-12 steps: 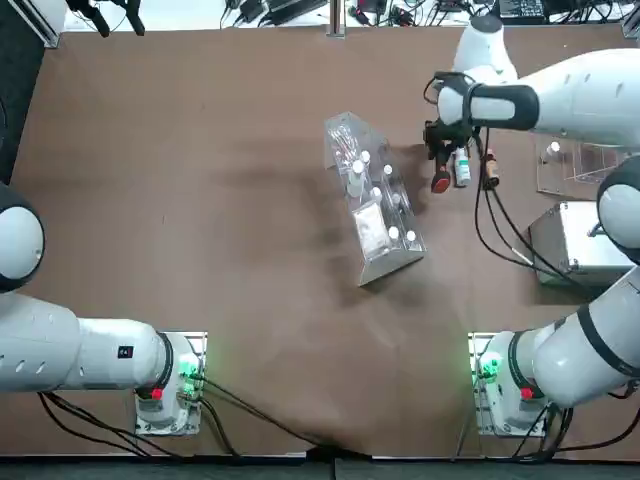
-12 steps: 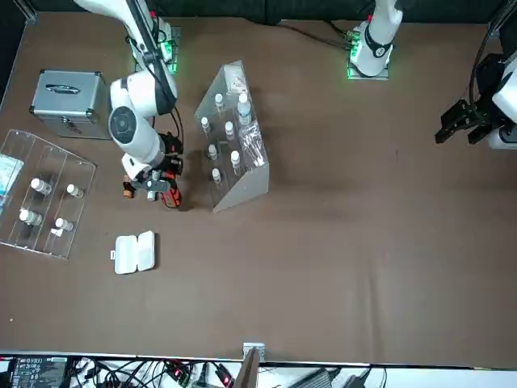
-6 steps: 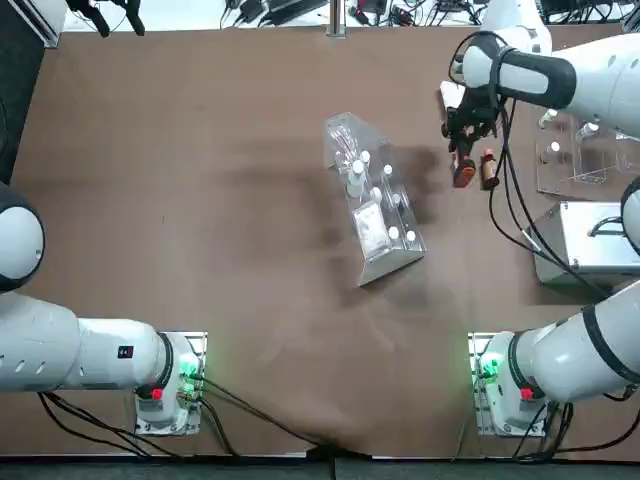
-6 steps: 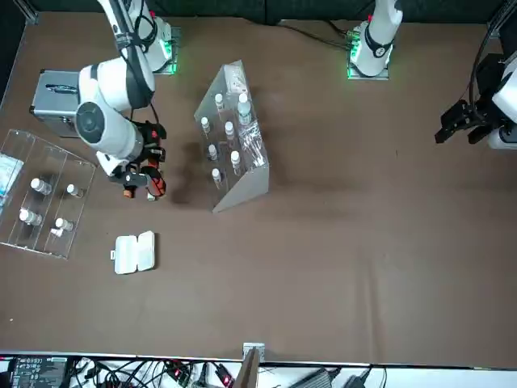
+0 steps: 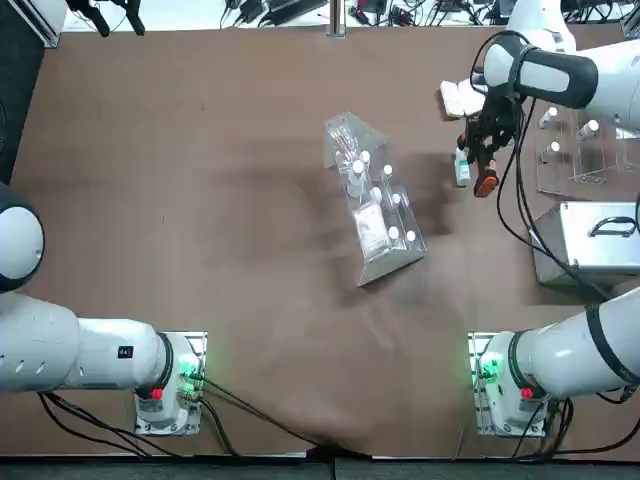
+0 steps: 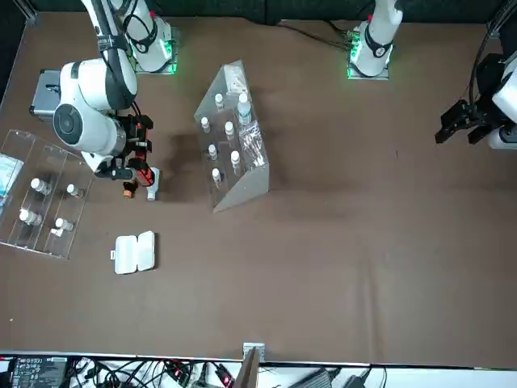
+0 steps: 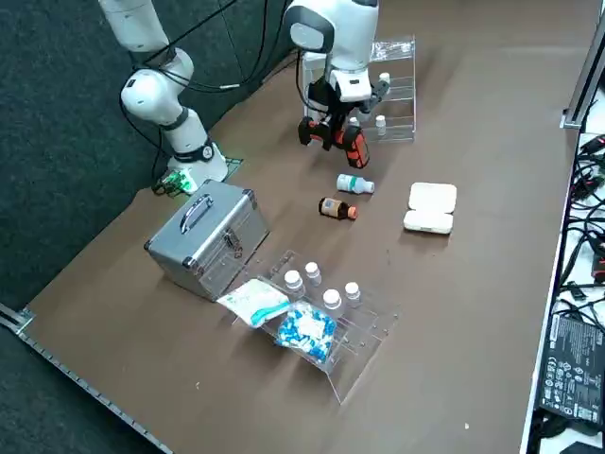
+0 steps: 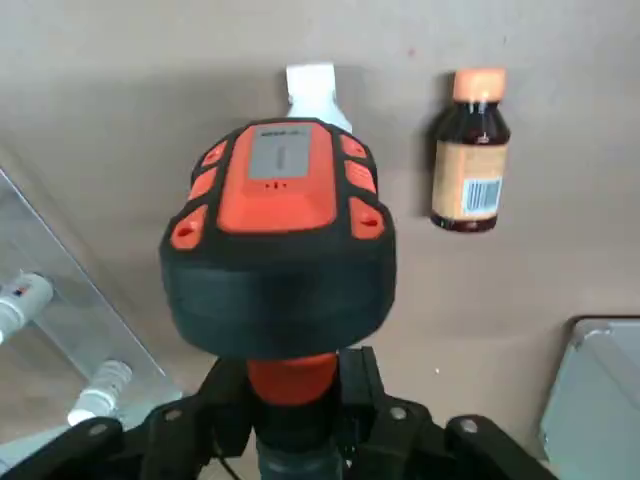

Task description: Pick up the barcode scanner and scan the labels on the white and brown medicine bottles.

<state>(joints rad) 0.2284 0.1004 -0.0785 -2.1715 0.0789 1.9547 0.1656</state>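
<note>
Fingers [image 8: 370, 385] — right gripper's [image 8: 300, 400] — hold scanner [image 8: 278, 240] (red-black).

White bottle [image 7: 355, 184] lies (label up) beside brown bottle [image 7: 337, 209].

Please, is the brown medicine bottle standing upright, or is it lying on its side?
Lying on its side: in the right side view, the brown medicine bottle stretches lengthwise along the table, its cap pointing sideways.

On my side cam: brown worktop [image 7: 473, 322]; silver case [image 7: 210, 236] left of ctr; white btl [image 7: 355, 184] & brown btl [image 7: 337, 208] upper ctr, apart; open white box [image 7: 431, 207] upper R; clear racks [image 7: 345, 355] lower ctr + upper ctr.
</note>
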